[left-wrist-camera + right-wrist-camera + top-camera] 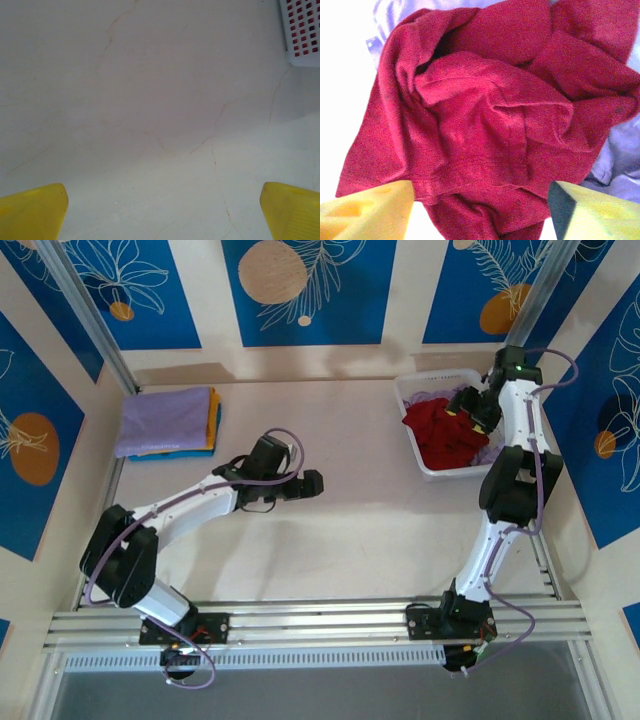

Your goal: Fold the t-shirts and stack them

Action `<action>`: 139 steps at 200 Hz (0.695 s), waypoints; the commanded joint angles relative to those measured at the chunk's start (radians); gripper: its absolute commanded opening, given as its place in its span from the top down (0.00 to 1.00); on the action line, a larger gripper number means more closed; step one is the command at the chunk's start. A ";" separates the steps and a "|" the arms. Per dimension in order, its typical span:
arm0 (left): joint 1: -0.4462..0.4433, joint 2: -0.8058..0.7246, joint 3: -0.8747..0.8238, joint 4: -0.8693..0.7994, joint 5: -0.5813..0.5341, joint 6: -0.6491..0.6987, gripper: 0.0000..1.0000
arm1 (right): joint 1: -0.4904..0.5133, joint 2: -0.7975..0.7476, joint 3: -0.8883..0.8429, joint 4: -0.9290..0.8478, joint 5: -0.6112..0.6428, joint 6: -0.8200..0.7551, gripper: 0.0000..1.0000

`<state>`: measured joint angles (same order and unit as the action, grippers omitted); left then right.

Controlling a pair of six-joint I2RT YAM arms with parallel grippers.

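At two o'clock on the table (360, 530), my right gripper (465, 410) is hovering, fingers spread, over the red shirt (440, 435) crumpled in the basket (415, 385). My left gripper (312, 483) is hanging near centre, fingers parted; folded shirts (165, 420) are sitting at ten o'clock.

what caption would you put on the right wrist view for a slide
Open right claw poised over the crumpled dark red t-shirt, a lavender shirt peeking out beneath it.

Bare table (370, 510) centre, basket (435, 378) far right, folded stack (168, 422) far left
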<state>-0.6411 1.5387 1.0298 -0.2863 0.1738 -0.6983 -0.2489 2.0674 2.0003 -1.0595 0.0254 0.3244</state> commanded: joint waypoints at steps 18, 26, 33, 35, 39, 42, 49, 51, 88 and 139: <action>0.008 0.035 0.038 0.011 0.032 -0.004 0.02 | 0.015 0.062 0.006 -0.027 -0.003 -0.032 0.37; 0.008 0.039 0.036 0.014 0.034 -0.007 0.02 | 0.019 0.070 0.003 -0.028 0.010 -0.033 0.37; 0.008 0.041 0.035 0.017 0.035 -0.010 0.02 | 0.023 0.076 -0.003 -0.023 0.014 -0.032 0.37; 0.008 0.042 0.035 0.017 0.036 -0.010 0.02 | 0.024 0.078 -0.005 -0.021 0.014 -0.033 0.37; 0.008 0.044 0.033 0.020 0.036 -0.012 0.02 | 0.026 0.082 -0.010 -0.015 0.014 -0.033 0.37; 0.006 0.046 0.033 0.019 0.038 -0.013 0.02 | 0.028 0.084 -0.013 -0.011 0.014 -0.034 0.37; 0.006 0.049 0.029 0.022 0.039 -0.016 0.02 | 0.032 0.092 -0.021 -0.003 0.018 -0.035 0.39; 0.006 0.050 0.030 0.022 0.041 -0.016 0.02 | 0.035 0.095 -0.021 -0.001 0.019 -0.036 0.40; 0.006 0.062 0.021 0.021 0.049 -0.018 0.04 | 0.052 0.164 0.014 0.002 0.033 -0.036 0.53; 0.006 0.064 0.022 0.009 0.049 -0.013 0.04 | 0.068 0.227 0.098 -0.045 0.040 -0.035 0.77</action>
<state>-0.6415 1.5940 1.0363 -0.2703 0.2028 -0.7063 -0.1886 2.2776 2.0354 -1.0641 0.0601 0.2955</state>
